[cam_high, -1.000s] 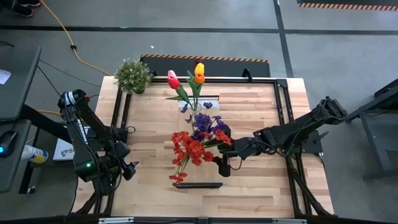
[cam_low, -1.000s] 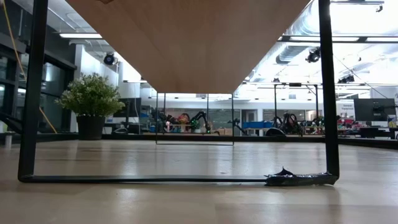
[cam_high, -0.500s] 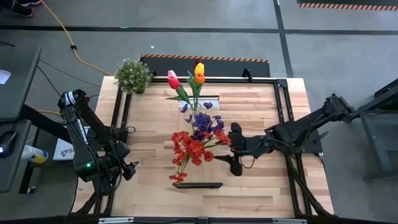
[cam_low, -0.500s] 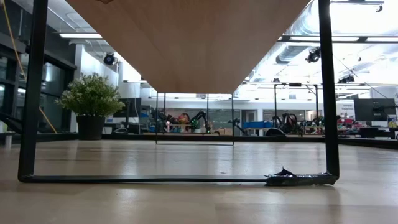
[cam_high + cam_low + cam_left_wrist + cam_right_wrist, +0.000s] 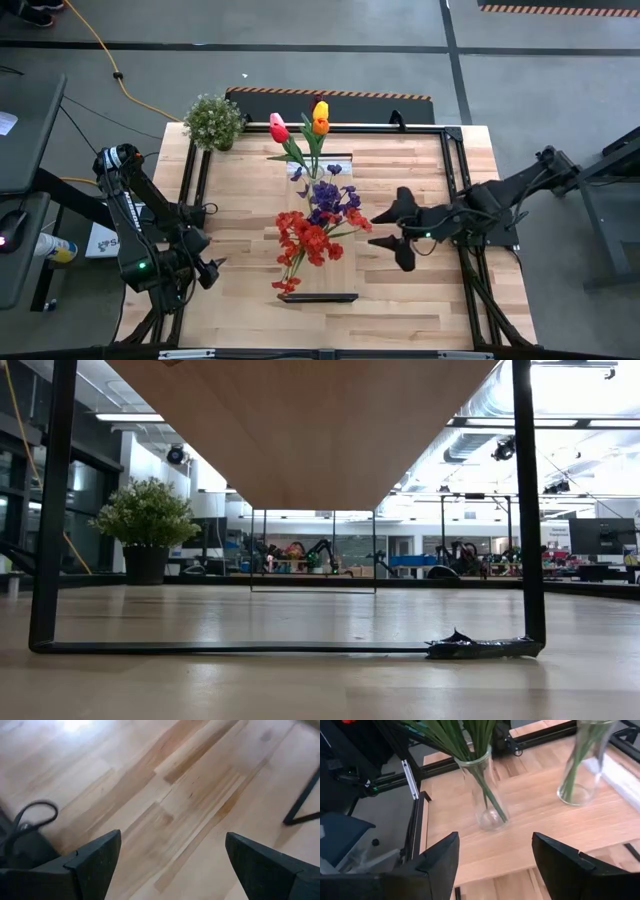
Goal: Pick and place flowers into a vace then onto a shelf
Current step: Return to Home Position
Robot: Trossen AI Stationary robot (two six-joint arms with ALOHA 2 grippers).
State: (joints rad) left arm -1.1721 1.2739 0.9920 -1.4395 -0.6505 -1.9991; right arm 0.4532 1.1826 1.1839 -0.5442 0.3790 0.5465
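Both glass vases stand by their bases on the long light-wood shelf (image 5: 318, 285) in mid-table. The nearer vase (image 5: 487, 795) holds the red flowers (image 5: 305, 240) and the purple spray (image 5: 335, 200). The farther vase (image 5: 580, 765) holds the pink and orange tulips (image 5: 300, 125). My right gripper (image 5: 385, 230) is open, to the right of the red flowers and apart from them; its fingers (image 5: 440, 865) frame the nearer vase from a distance. My left gripper (image 5: 212, 270) waits open at the table's near left corner.
A bushy potted plant (image 5: 213, 120) sits at the far left corner. Black frame rails (image 5: 452, 180) run along the table's left, right and far sides. In the low view the shelf's underside (image 5: 300, 430) spans the top between black legs (image 5: 527, 500). Bare wood lies right of the shelf.
My right gripper has drawn back from beside the red flowers toward the table's right edge, and its arm has folded back with it. The vases and flowers have stayed where they were.
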